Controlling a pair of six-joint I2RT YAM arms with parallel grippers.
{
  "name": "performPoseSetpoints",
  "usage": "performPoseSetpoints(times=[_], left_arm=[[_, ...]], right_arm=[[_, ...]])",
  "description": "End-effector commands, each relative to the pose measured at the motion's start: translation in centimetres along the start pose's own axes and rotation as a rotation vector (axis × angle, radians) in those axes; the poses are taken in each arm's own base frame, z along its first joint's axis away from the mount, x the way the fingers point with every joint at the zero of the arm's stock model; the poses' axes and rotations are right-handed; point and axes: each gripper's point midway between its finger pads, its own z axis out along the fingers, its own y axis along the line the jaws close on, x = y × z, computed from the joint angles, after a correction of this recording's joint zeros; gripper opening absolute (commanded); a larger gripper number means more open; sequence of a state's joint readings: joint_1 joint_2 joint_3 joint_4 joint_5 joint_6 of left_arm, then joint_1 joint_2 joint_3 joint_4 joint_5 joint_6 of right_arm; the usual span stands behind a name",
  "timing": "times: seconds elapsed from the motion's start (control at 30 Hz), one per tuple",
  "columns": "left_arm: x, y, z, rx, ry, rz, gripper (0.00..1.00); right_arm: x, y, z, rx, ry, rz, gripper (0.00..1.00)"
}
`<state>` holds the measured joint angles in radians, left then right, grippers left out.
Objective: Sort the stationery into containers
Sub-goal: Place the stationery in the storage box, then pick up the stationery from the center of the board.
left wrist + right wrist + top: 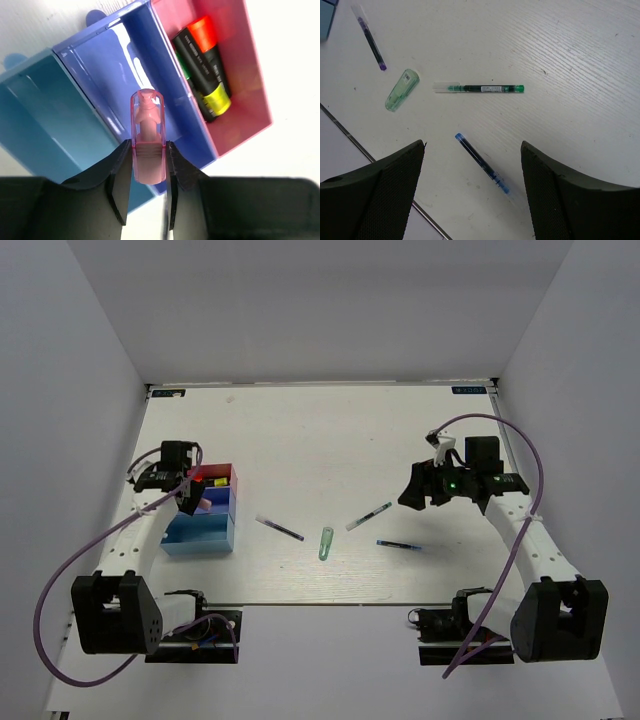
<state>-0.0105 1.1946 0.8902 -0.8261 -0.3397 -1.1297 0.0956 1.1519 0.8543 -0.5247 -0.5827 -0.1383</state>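
Left gripper (148, 150), pinching translucent pink plastic clip (147, 107) over blue rectangular box (112, 65), should release; right gripper (472, 145) wide, empty.

Pink clip (148, 145) over blue box (110, 65), highlighters (200, 65) in pink box (256, 75)

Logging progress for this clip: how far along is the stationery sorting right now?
Done: highlighters lie in the pink box. In hand: the left claw grips a translucent pink piece over the blue box, not yet released. Left: a purple pen, a green pen, a blue pen and the pale green clip lie on the table; the open right claw hovers above them, holding nothing.
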Motion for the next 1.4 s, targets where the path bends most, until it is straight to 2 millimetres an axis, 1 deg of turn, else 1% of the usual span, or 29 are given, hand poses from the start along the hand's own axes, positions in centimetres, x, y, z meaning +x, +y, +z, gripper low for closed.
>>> performPoseSetpoints(times=[0.0, 0.03, 0.23, 0.33, 0.37, 0.4, 0.47, 0.53, 0.6, 0.67, 0.7, 0.77, 0.8, 0.83, 0.87, 0.9, 0.93, 0.97, 1.0, 1.03, 1.07, 1.13, 1.17, 1.2, 1.23, 1.27, 1.3, 1.33, 1.37], left_arm=[[-0.7, -0.9, 0.4, 0.009, -0.035, -0.198, 0.00], [-1.5, -1.0, 0.7, 0.013, -0.049, -0.236, 0.00], [-2.0, -1.2, 1.8, -0.042, -0.058, -0.238, 0.00], [-2.2, -1.2, 2.5, -0.053, -0.048, -0.244, 0.13], [-2.2, -1.0, 2.6, -0.060, -0.045, -0.248, 0.23], [-2.2, -0.9, 2.7, -0.064, -0.043, -0.247, 0.40], [-2.1, -1.0, 2.8, -0.046, -0.039, -0.237, 0.56], [-1.8, -0.9, 2.8, -0.031, -0.033, -0.214, 0.62], [-2.0, -1.8, 2.4, 0.019, -0.032, -0.208, 0.62], [-2.0, -2.6, 1.9, 0.061, -0.016, -0.160, 0.63], [-2.0, -3.0, 1.6, 0.083, -0.008, -0.154, 0.63], [-1.5, -4.5, 0.3, 0.188, 0.024, -0.065, 0.42], [-1.5, -5.4, -0.3, 0.255, 0.012, 0.009, 0.29], [-0.6, -6.5, -1.2, 0.316, 0.026, 0.076, 0.04], [0.4, -7.1, -2.1, 0.391, 0.064, 0.172, 0.00], [1.3, -8.9, -3.4, 0.532, 0.101, 0.297, 0.00], [4.4, -10.2, -5.8, 0.661, 0.199, 0.407, 0.00], [5.9, -10.6, -7.5, 0.783, 0.241, 0.581, 0.00], [7.0, -10.3, -8.0, 0.806, 0.280, 0.642, 0.00], [9.4, -10.1, -9.2, 0.836, 0.337, 0.734, 0.09], [10.1, -9.4, -9.6, 0.839, 0.364, 0.859, 0.17], [13.3, -7.1, -10.4, 0.807, 0.467, 0.985, 0.29], [14.0, -6.1, -10.1, 0.798, 0.479, 1.035, 0.42], [14.3, -5.4, -9.8, 0.762, 0.451, 1.076, 0.46], [15.2, -4.4, -9.7, 0.759, 0.460, 1.106, 0.48], [15.1, -4.2, -10.0, 0.773, 0.437, 1.111, 0.53], [14.9, -4.0, -10.0, 0.776, 0.397, 1.094, 0.58], [15.0, -3.2, -9.2, 0.747, 0.381, 1.092, 0.61], [13.9, -3.3, -10.1, 0.774, 0.309, 1.071, 0.72]], right_arm=[[-0.3, 0.5, -0.5, -0.026, -0.027, -0.008, 0.80], [-0.3, 0.6, -0.5, -0.034, -0.025, -0.005, 0.80], [-0.3, 0.7, -0.7, -0.045, -0.033, 0.005, 0.80], [-0.3, 0.7, -0.8, -0.053, -0.036, 0.010, 0.82], [-0.3, 0.7, -0.8, -0.053, -0.038, 0.010, 0.82], [-0.2, 0.8, -0.8, -0.058, -0.035, 0.008, 0.83], [-0.2, 0.9, -0.8, -0.068, -0.037, 0.007, 0.85], [-0.1, 1.2, -0.8, -0.089, -0.034, -0.006, 0.88], [0.1, 1.8, -0.8, -0.135, -0.032, -0.040, 0.87], [0.3, 2.1, -0.8, -0.158, -0.029, -0.064, 0.83], [0.3, 2.7, -0.8, -0.199, -0.037, -0.068, 0.74], [0.8, 3.4, -0.8, -0.249, -0.031, -0.130, 0.51], [0.9, 5.0, -1.1, -0.342, -0.046, -0.146, 0.31], [1.8, 5.8, -1.3, -0.405, -0.043, -0.216, 0.25], [1.7, 7.3, -1.7, -0.521, -0.109, -0.356, 0.22], [2.3, 8.6, -2.3, -0.618, -0.180, -0.545, 0.22], [3.9, 9.7, -2.7, -0.678, -0.156, -0.568, 0.33], [4.2, 9.5, -2.2, -0.705, -0.236, -0.844, 0.39], [4.8, 9.8, -1.6, -0.751, -0.223, -0.886, 0.44], [4.4, 9.2, -1.3, -0.747, -0.197, -1.019, 0.57], [4.8, 9.0, -0.7, -0.788, -0.178, -1.081, 0.64], [3.8, 8.9, 0.5, -0.846, -0.104, -1.223, 0.66], [3.8, 9.5, 1.9, -0.905, -0.077, -1.278, 0.68], [4.4, 8.6, 2.6, -0.904, 0.006, -1.343, 0.68], [4.1, 8.2, 3.7, -0.884, 0.017, -1.417, 0.68], [4.6, 9.0, 5.4, -0.903, 0.019, -1.520, 0.69], [5.2, 8.4, 6.2, -0.893, 0.069, -1.567, 0.69], [4.7, 7.9, 7.5, -0.859, 0.076, -1.643, 0.69], [5.4, 8.9, 8.5, -0.902, 0.103, -1.688, 0.71]])
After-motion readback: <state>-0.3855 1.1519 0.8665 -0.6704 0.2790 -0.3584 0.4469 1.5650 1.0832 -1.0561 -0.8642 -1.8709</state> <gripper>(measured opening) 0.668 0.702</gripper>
